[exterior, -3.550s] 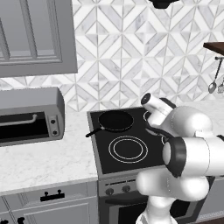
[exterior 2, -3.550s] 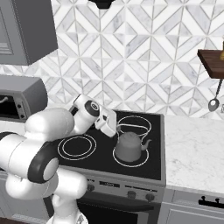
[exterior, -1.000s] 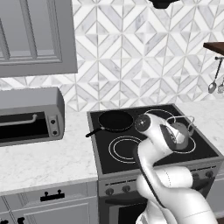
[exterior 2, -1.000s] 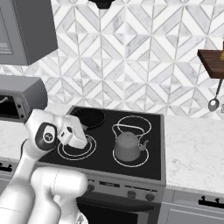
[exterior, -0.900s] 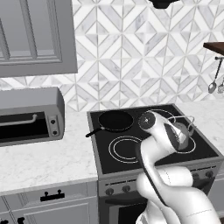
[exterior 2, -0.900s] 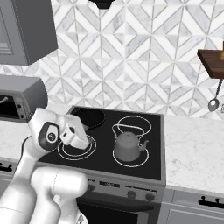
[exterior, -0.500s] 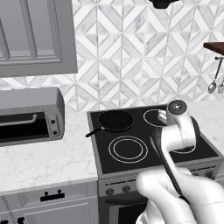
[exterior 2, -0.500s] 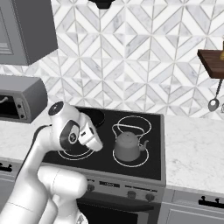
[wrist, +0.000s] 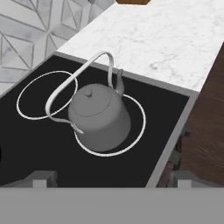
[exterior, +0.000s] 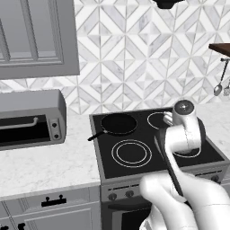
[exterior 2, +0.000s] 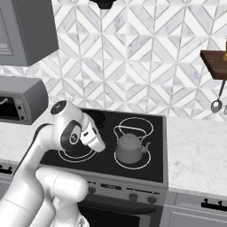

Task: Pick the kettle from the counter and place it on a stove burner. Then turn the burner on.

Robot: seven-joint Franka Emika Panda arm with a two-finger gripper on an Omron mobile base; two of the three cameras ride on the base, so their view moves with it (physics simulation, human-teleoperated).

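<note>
On the black cooktop's front right ring, the kettle [exterior 2: 129,149] stands upright inside the stove burner [wrist: 136,133], so the placing step appears complete; the burner has yet to be turned on at the knobs [exterior 2: 129,197] on the front panel. In the right base view its spout points toward 3 o'clock, handle arched above along that line. The pincer [exterior 2: 94,138] is released, jaws wide, grasping nothing, near the kettle at 9 o'clock

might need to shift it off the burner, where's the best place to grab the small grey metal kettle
Grip the small grey metal kettle by its thin arched wire handle, coming from above. The handle stands upright over the domed lid with clear space beneath, slim enough for the pincer; the squat round body looks too wide and smooth.
</note>
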